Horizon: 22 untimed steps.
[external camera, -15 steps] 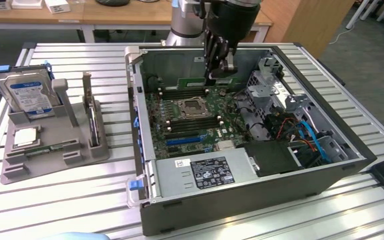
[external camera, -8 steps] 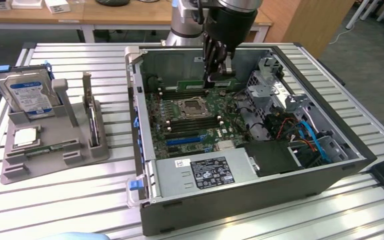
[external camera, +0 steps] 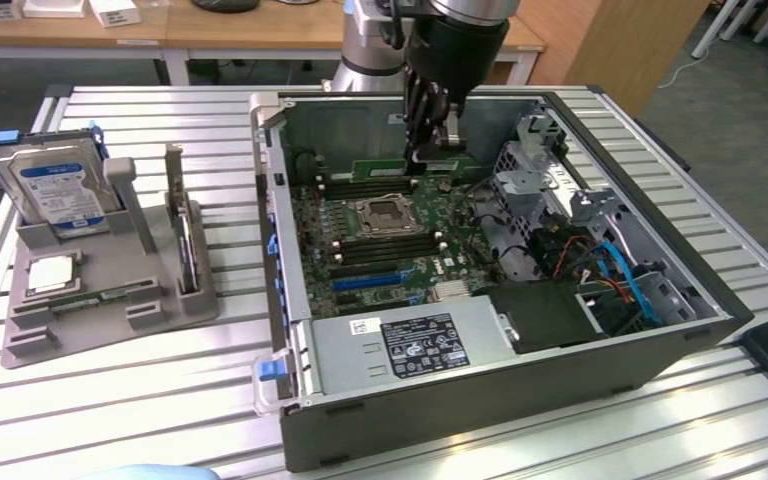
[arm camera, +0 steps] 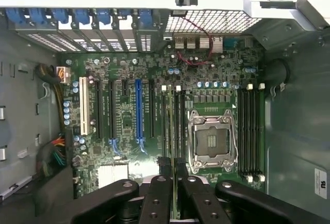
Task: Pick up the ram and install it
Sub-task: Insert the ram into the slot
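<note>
Your gripper [external camera: 432, 154] hangs inside the open computer case [external camera: 491, 400], near its far wall, jaws pinched narrowly on the ram [external camera: 384, 161]. The green stick is held on edge over the motherboard [external camera: 398, 250]. In the wrist view, the ram [arm camera: 174, 182] runs edge-on between the fingers [arm camera: 157, 198], in line with the memory slots [arm camera: 174, 121] just beside the empty CPU socket [arm camera: 211, 141]. There is open room above the board. The drive cage [external camera: 531, 170] crowds the exterior view's right. The ram's lower edge is well above the board, so you can tell it is not yet in a slot.
</note>
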{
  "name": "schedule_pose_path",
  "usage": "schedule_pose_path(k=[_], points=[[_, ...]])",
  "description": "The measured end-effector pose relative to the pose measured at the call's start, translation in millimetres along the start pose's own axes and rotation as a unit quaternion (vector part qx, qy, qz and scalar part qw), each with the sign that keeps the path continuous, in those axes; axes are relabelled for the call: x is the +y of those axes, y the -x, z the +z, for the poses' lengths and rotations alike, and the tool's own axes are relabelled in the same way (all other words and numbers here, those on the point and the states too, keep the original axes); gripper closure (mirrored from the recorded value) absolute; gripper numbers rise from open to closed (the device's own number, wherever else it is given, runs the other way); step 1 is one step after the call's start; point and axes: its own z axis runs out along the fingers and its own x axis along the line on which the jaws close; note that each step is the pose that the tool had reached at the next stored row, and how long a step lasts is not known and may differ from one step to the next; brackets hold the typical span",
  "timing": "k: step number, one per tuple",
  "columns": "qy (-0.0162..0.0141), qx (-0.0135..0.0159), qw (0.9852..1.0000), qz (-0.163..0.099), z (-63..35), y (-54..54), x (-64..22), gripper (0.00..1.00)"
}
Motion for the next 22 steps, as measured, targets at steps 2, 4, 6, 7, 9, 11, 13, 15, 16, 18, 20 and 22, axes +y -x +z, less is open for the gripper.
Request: schedule_pose_path(k=[2,4,6,7,9,11,13,15,16,18,20,22], points=[[-0.0001,0.0,1.0,0.0,0.8,1.7,0.0,0.86],[0.0,0.0,1.0,0.0,1.5,3.3,0.1,0.86],[-0.0001,0.0,1.0,0.0,2.4,4.6,0.1,0.86],[-0.0001,0.0,1.0,0.0,2.5,4.8,0.0,0.86],[-0.0001,0.0,1.0,0.0,2.5,4.8,0.1,0.86],[-0.0001,0.0,1.0,0.0,2.5,4.9,0.1,0.86],[-0.0001,0.0,1.0,0.0,2.6,5.3,0.1,0.86],[-0.0001,0.0,1.0,0.0,2.8,6.0,0.1,0.86],[-0.0001,0.0,1.0,0.0,3.0,6.5,0.2,0.86],[-0.0001,0.0,1.0,0.0,3.3,7.7,0.2,0.86],[-0.0001,0.0,1.0,0.0,3.6,9.3,0.2,0.86],[-0.0001,0.0,1.0,0.0,4.0,10.8,0.0,0.86]])
